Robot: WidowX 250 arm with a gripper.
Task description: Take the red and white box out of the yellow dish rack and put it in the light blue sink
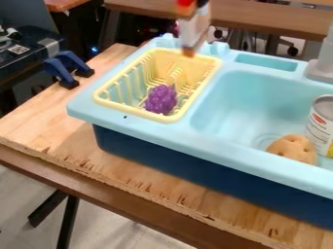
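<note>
What appears to be my gripper (194, 35) hangs blurred at the top centre, over the far rim of the yellow rack (121, 106). The blurred shape is pale grey, with red near its top and a brownish lower tip; I cannot tell whether part of it is a held thing. A purple bunch of toy grapes (161, 99) lies inside the rack, towards its near end. The rack stands on the left part of the light-blue toy sink (156, 130). In the basin at the right are a tan, potato-like toy (293, 148) and a can (321, 126) close beside it.
A grey faucet (323, 65) rises at the sink's back right. Two blue clamps (60, 72) with black feet grip the wooden board (52, 131) at the left. The board's rough front edge runs below the sink. Another wooden table (260, 20) stands behind.
</note>
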